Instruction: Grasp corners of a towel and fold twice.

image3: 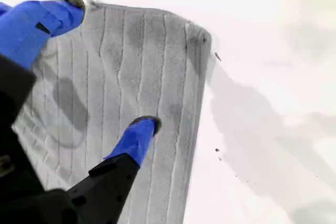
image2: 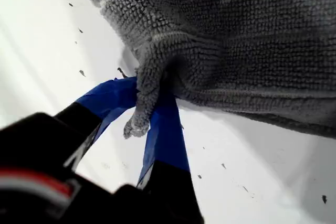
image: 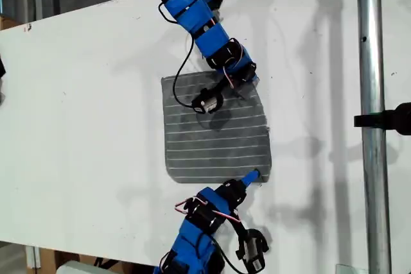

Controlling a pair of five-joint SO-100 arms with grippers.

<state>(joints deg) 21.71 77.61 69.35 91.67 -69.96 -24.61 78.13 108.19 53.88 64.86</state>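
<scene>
Towel (image: 215, 129) flat on table (image: 83, 126), first claw (image2: 144, 111) clamped on corner (image2: 137, 124), second claw (image3: 107, 72) apart.

Bright even light, soft shadows (second wrist view washed out).

A white table (image: 83, 126) fills the scene, with a metal pole (image: 372, 126) at the exterior view's right.

We see the towel (image: 215, 129), dark grey with thin white stripes, lying flat and unfolded on the white table; one corner (image2: 137, 124) is bunched into a tip.
</scene>
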